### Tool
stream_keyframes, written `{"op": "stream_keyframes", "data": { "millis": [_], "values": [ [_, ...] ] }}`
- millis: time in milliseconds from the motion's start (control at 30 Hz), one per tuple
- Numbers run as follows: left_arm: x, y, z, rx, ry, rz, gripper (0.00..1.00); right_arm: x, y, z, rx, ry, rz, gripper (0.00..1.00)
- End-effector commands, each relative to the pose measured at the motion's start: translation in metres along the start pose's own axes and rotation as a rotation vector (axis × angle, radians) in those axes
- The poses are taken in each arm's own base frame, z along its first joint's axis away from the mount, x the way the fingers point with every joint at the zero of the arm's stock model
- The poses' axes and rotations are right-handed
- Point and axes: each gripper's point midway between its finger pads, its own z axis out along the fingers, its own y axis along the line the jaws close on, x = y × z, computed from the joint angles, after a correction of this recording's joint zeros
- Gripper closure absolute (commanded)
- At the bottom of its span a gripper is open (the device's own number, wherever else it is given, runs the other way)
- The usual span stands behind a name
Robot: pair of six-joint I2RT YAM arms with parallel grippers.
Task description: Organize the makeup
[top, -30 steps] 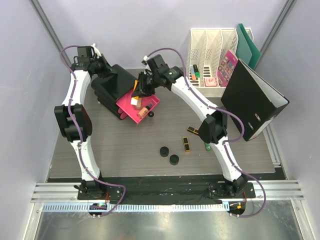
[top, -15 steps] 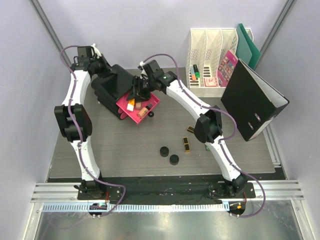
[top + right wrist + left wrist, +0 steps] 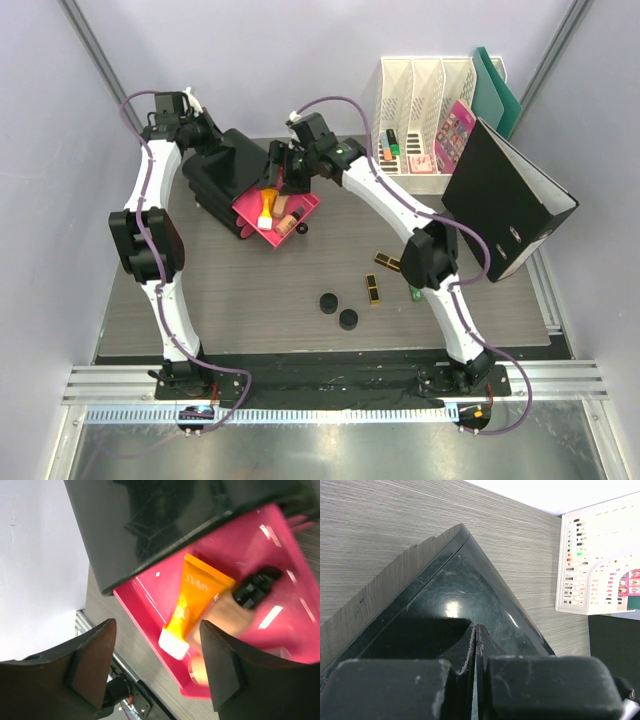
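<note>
Jaws wide and empty, the right gripper (image 3: 283, 174) hangs directly over the orange-and-white tube (image 3: 194, 597), lying cap-nearward in the pink drawer (image 3: 280, 545); the left gripper (image 3: 476, 630) is closed on nothing.

A black box (image 3: 222, 160) sits far left, its pink drawer (image 3: 245, 208) open. Far right stand a white file rack (image 3: 425, 88), marker pens (image 3: 391, 147) and a leaning black binder (image 3: 505, 200).
</note>
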Motion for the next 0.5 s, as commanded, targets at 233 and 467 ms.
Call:
{"op": "stream_keyframes", "data": {
  "millis": [233,467],
  "values": [
    [0.119,0.084,0.02,-0.256,0.395,-0.13,1.0,-0.044,-0.033,-0.115,0.097,-0.187,0.054,0.98],
    [0.121,0.085,0.021,-0.259,0.4,-0.131,1.0,0.003,-0.094,-0.114,0.199,-0.045,0.201,0.99]
  ]
}}
